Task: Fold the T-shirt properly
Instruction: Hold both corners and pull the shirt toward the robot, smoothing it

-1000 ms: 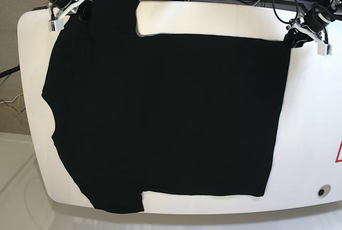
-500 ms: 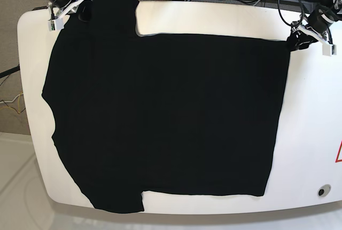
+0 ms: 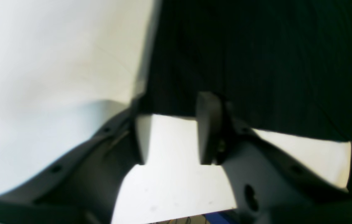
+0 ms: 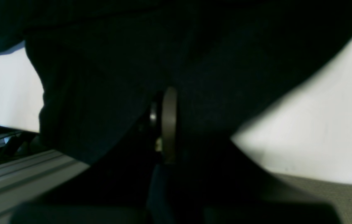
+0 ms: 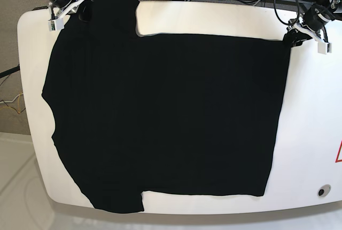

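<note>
The T-shirt (image 5: pixel 165 112), one large plain black short-sleeved cloth shirt, lies spread flat across the white rounded-corner table (image 5: pixel 312 134), covering most of the top; one sleeve reaches the table's far edge and the other hangs at its near edge. Two grippers are in view, one at each far corner of the shirt. The right gripper (image 5: pixel 68 11) sits at the sleeve end, its jaws closed tight on a bunch of the black cloth (the right wrist view shows fabric wrapped around a finger (image 4: pixel 169 124)). The left gripper (image 3: pixel 176 137) rests at the hem corner (image 5: pixel 288 40), its two fingers apart with bare white table between them, the cloth edge touching their tips.
</note>
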You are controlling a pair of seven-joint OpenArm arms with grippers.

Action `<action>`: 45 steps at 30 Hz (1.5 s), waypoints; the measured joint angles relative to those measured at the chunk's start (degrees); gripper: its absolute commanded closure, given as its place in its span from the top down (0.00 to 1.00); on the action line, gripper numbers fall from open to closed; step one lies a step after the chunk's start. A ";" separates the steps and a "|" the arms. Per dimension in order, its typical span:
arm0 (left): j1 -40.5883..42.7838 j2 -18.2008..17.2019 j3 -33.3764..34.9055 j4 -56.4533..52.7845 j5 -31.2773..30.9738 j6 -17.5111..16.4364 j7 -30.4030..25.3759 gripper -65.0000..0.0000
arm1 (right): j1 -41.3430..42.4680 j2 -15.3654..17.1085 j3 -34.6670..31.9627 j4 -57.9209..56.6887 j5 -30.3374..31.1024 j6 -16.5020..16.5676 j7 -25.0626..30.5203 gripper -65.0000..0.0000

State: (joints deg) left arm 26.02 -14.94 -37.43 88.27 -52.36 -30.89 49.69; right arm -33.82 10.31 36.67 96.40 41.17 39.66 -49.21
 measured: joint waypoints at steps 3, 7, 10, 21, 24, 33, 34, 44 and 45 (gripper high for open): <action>0.00 -0.24 0.31 -0.24 -0.20 0.24 -0.13 0.22 | -0.04 0.00 -0.17 0.04 -0.42 0.00 0.02 0.00; 0.00 -0.52 0.42 -1.14 -0.44 0.37 -0.22 0.24 | -0.07 0.02 -0.17 0.04 -0.46 0.00 0.11 0.00; -0.04 -0.52 0.55 -1.88 -0.48 0.37 -0.17 0.27 | -0.07 0.00 -0.17 0.09 -0.46 0.00 0.11 0.00; -1.16 -0.59 1.99 -4.44 -1.11 -0.92 -0.24 0.42 | -0.02 0.00 -0.17 0.15 -0.48 0.00 0.11 0.00; -1.44 -0.63 2.01 -4.35 -1.14 -1.20 -0.22 0.47 | -0.04 -0.02 -0.17 0.13 -0.52 0.00 0.11 0.00; -1.66 -0.59 2.25 -4.04 0.61 -1.31 -1.90 0.51 | -0.07 -0.02 -0.13 0.13 -0.55 0.00 0.11 0.00; -1.73 -0.59 2.32 -3.98 1.03 -1.31 -2.10 0.51 | -0.07 -0.02 -0.13 0.13 -0.57 0.00 0.11 0.00; -2.03 -0.42 3.21 -3.61 4.98 -1.07 -5.22 0.24 | -0.04 0.00 -0.13 0.13 -0.50 0.00 -0.09 0.00; -2.03 -0.37 3.21 -3.65 4.66 -1.07 -5.16 0.25 | -0.02 0.00 -0.13 0.13 -0.50 0.00 -0.11 0.00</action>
State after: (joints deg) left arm 23.99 -15.31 -34.22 84.62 -47.70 -31.97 44.53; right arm -33.85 10.31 36.53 96.53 40.66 39.66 -49.32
